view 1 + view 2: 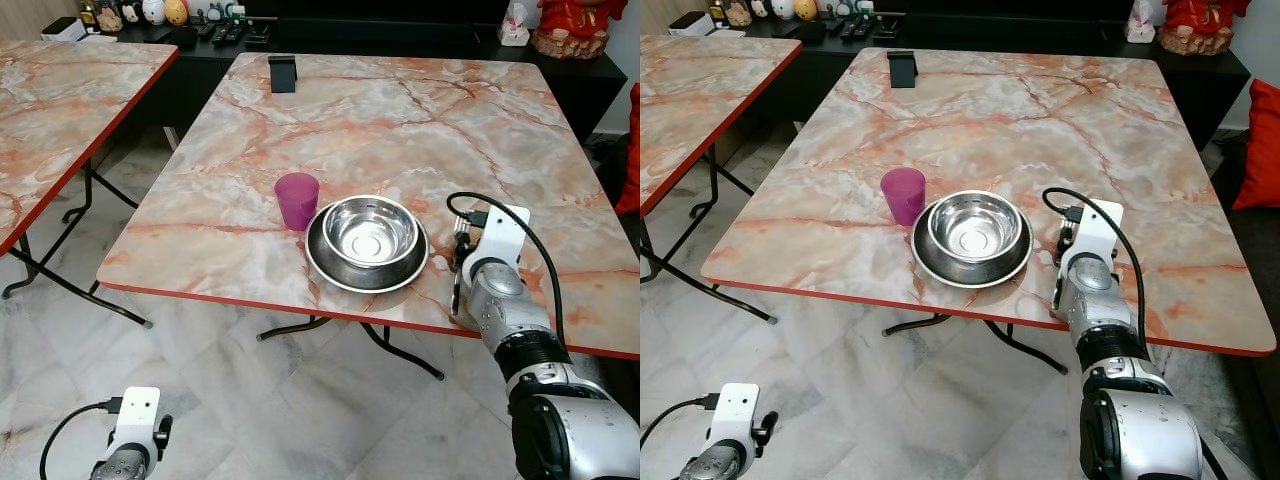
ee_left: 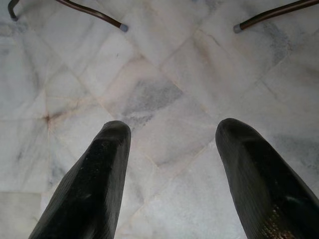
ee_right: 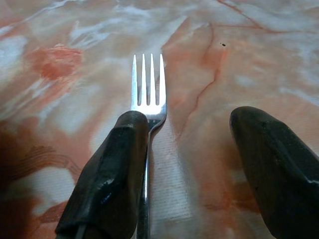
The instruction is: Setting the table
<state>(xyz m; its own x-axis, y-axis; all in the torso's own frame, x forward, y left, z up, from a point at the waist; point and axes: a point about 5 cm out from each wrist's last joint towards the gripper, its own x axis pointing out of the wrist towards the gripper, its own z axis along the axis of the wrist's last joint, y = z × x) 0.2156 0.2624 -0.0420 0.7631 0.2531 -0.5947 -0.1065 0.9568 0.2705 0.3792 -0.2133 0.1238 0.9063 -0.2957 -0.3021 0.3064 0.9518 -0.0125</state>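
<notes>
A steel bowl [image 1: 367, 232] sits in a steel plate [image 1: 320, 262] near the front edge of the marble table [image 1: 380, 110]. A purple cup [image 1: 297, 200] stands just left of them. Right of the plate, my right arm [image 1: 492, 275] reaches low over the tabletop. A metal fork [image 3: 147, 84] lies flat on the marble, tines pointing away. My right gripper [image 3: 192, 124] is open above it; the fork's handle runs along the inner edge of one finger [image 3: 114, 169]. My left gripper [image 2: 172, 134] hangs open over the floor.
A small black stand [image 1: 283, 73] is at the table's far edge. A second marble table [image 1: 60, 100] stands to the left, with a gap of tiled floor [image 1: 200, 380] between. A dark sideboard [image 1: 200, 40] with small items runs along the back.
</notes>
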